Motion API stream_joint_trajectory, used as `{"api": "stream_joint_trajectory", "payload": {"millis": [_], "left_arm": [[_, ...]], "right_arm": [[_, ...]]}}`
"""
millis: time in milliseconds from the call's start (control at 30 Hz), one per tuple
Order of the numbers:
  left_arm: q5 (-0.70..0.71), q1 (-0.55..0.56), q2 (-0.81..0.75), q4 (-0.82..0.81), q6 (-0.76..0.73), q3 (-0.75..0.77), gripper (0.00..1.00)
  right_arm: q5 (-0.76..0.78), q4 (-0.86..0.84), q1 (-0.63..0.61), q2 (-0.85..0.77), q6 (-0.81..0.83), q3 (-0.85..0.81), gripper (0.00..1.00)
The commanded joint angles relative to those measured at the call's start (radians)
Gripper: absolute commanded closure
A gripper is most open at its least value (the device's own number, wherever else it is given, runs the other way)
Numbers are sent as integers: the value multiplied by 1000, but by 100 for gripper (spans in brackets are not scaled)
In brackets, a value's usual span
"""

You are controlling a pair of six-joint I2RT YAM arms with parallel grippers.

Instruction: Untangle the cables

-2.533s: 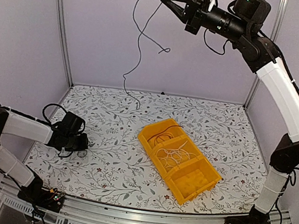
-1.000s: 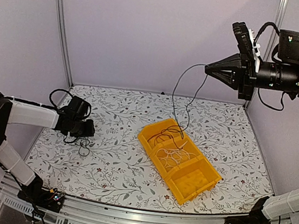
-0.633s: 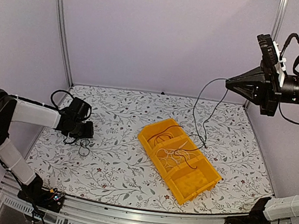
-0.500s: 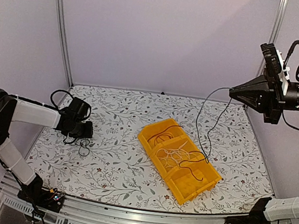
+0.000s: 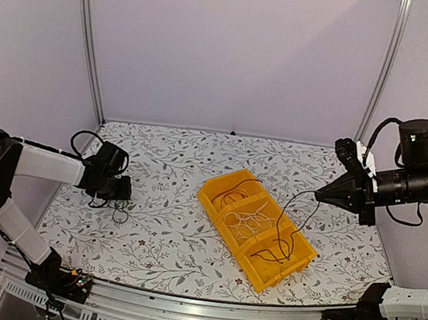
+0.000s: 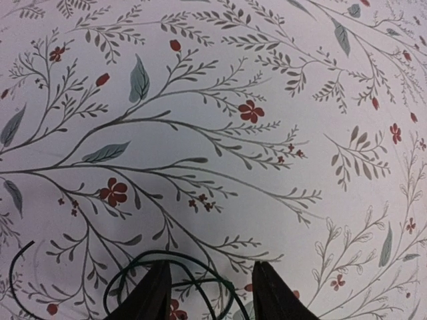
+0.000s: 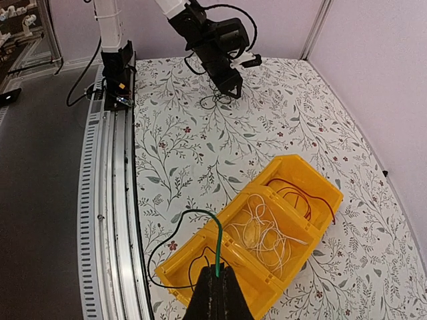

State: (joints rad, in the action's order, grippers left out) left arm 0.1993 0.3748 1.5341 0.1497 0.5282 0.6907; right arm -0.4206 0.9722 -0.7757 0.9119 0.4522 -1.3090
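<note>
One black cable [image 7: 218,243] hangs from the clamped right gripper [image 7: 215,277], above the yellow bin's [image 5: 259,279] right side, into its near-end compartment; left gripper [image 6: 208,293] gapes, gripping nothing.

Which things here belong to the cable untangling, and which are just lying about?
Belong to the job:
- black cable, held in the shut right gripper
- white cable and reddish-brown cable, in the yellow bin
- loose dark cable by the open left gripper

Just there:
- floral table cover
- metal frame post
- front rail
</note>
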Motion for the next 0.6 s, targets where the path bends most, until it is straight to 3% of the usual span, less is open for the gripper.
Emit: {"api": "stream_joint_trajectory", "payload": {"millis": [0,567], "left_arm": [[-4,-12,-28,-8,13,-24,59],[-35,-13,-86,-22,31,-66,60]], "right_arm": [[40,-1,6,-16,56,80,100],[185,-132,13,35,124,369,100]]}}
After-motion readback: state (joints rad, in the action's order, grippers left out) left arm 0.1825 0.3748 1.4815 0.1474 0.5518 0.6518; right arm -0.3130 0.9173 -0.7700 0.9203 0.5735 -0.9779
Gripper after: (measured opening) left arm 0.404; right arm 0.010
